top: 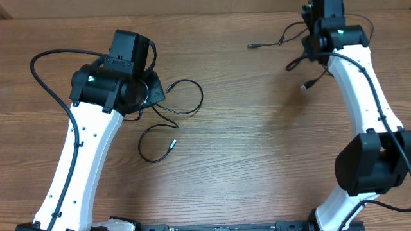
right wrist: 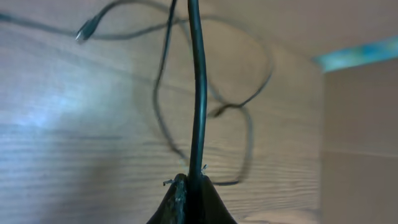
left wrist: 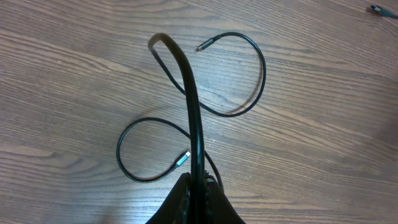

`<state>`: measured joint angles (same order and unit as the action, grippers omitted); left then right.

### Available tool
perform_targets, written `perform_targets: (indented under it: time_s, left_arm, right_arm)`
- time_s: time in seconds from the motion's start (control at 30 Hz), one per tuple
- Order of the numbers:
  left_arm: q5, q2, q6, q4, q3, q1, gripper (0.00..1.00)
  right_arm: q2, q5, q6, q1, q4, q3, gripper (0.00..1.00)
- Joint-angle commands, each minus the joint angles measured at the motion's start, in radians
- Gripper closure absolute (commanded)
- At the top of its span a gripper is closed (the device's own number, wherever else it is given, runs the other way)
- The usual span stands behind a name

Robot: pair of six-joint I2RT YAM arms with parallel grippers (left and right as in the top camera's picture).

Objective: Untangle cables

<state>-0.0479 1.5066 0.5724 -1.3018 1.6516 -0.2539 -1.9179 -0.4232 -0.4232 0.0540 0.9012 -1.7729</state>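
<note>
Wood-grain tabletop (top: 257, 141) suggests untangling is nearly done: left fingers (left wrist: 177, 208) pinch one cable (top: 201, 96) at centre-left, right fingers (right wrist: 177, 202) pinch the other cable (top: 266, 44) at upper right, well apart.

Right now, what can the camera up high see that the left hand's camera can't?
Only the overhead view shows the left arm and the right arm, with the second cable dangling at the right arm's tip. Only the left wrist view shows, close up, the left gripper pinched shut on the first cable, which arches up from it. Both show the first cable's two loops and its plug ends lying on the wooden table.
</note>
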Motion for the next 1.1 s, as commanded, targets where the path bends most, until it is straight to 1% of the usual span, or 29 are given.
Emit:
perform_targets:
  time_s: [0.0, 0.1, 0.17, 0.2, 0.23, 0.27, 0.33, 0.37, 0.4, 0.43, 0.47, 0.53, 0.57, 0.63, 0.7, 0.9, 0.97, 1.07]
  left_arm:
    - [0.004, 0.005, -0.012, 0.0, 0.007, -0.005, 0.92]
    - [0.004, 0.005, -0.012, -0.003, 0.007, -0.005, 0.92]
    - [0.004, 0.005, -0.012, -0.005, 0.007, -0.005, 0.92]
    - [0.004, 0.005, -0.012, -0.004, 0.007, -0.005, 0.92]
    - [0.004, 0.005, -0.012, -0.003, 0.007, -0.005, 0.92]
    - [0.005, 0.005, -0.012, -0.003, 0.007, -0.005, 0.92]
    - [0.004, 0.005, -0.012, -0.003, 0.007, -0.005, 0.92]
    - [0.004, 0.005, -0.012, -0.004, 0.007, -0.005, 0.92]
    - [0.004, 0.005, -0.012, -0.005, 0.007, -0.005, 0.92]
    - [0.004, 0.005, -0.012, -0.008, 0.007, -0.005, 0.92]
    - [0.004, 0.005, -0.012, -0.01, 0.007, -0.005, 0.92]
    - [0.004, 0.005, -0.013, -0.014, 0.007, -0.005, 0.92]
    - [0.004, 0.005, -0.013, -0.014, 0.007, -0.005, 0.92]
    - [0.004, 0.005, -0.012, -0.014, 0.007, -0.005, 0.92]
    - [0.004, 0.005, -0.012, -0.013, 0.007, -0.005, 0.92]
    - [0.004, 0.005, -0.012, -0.006, 0.007, -0.005, 0.92]
    - [0.004, 0.005, -0.012, -0.007, 0.007, -0.005, 0.92]
    - [0.004, 0.005, -0.013, -0.008, 0.007, -0.005, 0.92]
  right_arm:
    - [-0.021, 0.157, 0.007, -0.023, -0.024, 0.057, 0.93]
    - [-0.034, 0.217, 0.007, -0.042, -0.035, 0.1, 0.93]
    - [-0.043, 0.225, 0.008, -0.05, -0.039, 0.125, 0.9]
    - [-0.048, 0.228, 0.008, -0.05, -0.04, 0.134, 0.86]
    - [-0.054, 0.231, 0.012, -0.051, -0.039, 0.137, 0.76]
    - [-0.06, 0.231, 0.031, -0.051, -0.041, 0.137, 0.58]
    - [-0.068, 0.23, 0.062, -0.051, -0.055, 0.137, 0.64]
    - [-0.07, 0.23, 0.075, -0.051, -0.062, 0.137, 0.65]
    - [-0.072, 0.229, 0.107, -0.051, -0.077, 0.137, 0.58]
    - [-0.072, 0.22, 0.13, -0.051, -0.09, 0.137, 0.45]
    - [-0.072, 0.198, 0.17, -0.051, -0.108, 0.137, 0.44]
    - [-0.072, 0.172, 0.232, -0.051, -0.131, 0.137, 0.48]
    - [-0.072, 0.172, 0.266, -0.051, -0.138, 0.137, 0.48]
    - [-0.072, 0.202, 0.331, -0.051, -0.14, 0.137, 0.5]
    - [-0.072, 0.287, 0.372, -0.051, -0.123, 0.137, 0.5]
    - [-0.075, 0.679, 0.375, -0.048, -0.001, 0.138, 0.53]
    - [-0.082, 0.706, 0.375, -0.048, 0.057, 0.138, 0.53]
    - [-0.096, 0.668, 0.375, -0.048, 0.126, 0.138, 0.53]
